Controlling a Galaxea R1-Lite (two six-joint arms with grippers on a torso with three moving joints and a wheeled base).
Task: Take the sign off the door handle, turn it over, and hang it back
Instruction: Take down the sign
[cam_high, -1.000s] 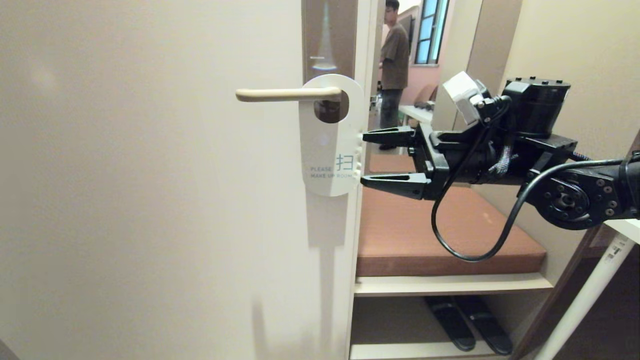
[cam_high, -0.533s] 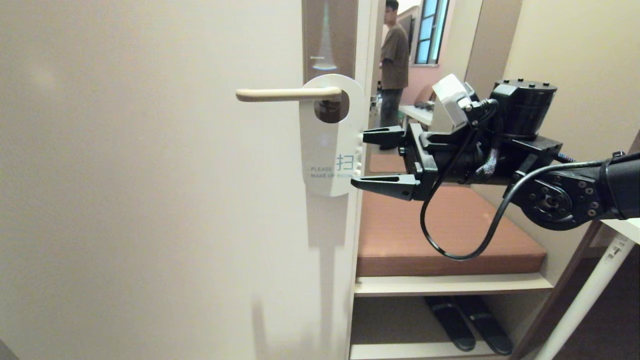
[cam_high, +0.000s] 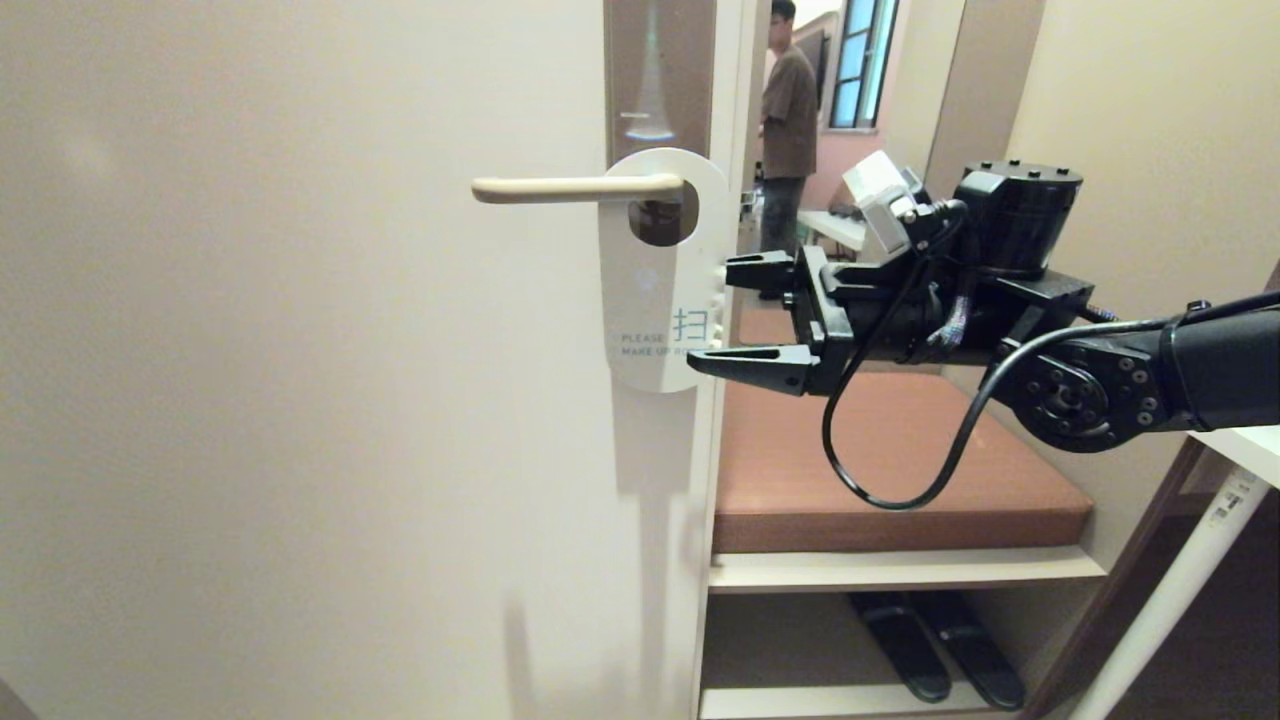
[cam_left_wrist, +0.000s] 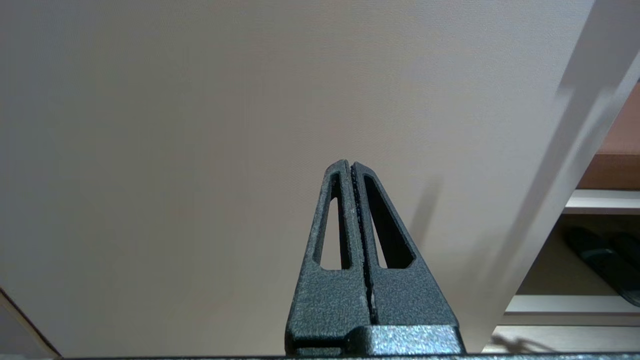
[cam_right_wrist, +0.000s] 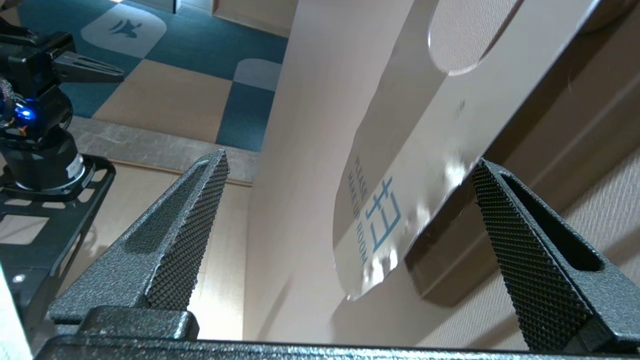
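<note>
Hanging on the door handle (cam_high: 575, 188) through the hole near its top: the sign (cam_high: 660, 270), white face outward, blue "PLEASE MAKE UP ROOM" lettering low on the card, lower end flat against the door (cam_high: 300, 400) close to its right edge. Threaded over the handle's rounded elbow, in front of the tall glossy brown plate (cam_high: 658, 80) that carries the lever. Just beside the sign's right edge, level with its lower half: the right gripper (cam_high: 742, 315), pointing toward the card from the right, jaws spread wide, one finger above the other, the lower tip reaching the card's right edge near the lettering, the upper tip a little short of it; nothing held. In the right wrist view, the sign (cam_right_wrist: 425, 165) between the two textured fingers (cam_right_wrist: 180, 235), nearer one of them, not clamped; contact with that finger hard to judge. Seen only in the wrist views: the left gripper (cam_left_wrist: 351, 167), jaws pressed shut on nothing, parked facing the plain door face low down. Past the door's edge, to the right: a bench with a brown cushion (cam_high: 880, 470) on a pale shelf, dark slippers (cam_high: 940, 650) beneath it. Farther back through the opening, a person (cam_high: 788, 130) standing near a window (cam_high: 858, 62), side-on.
</note>
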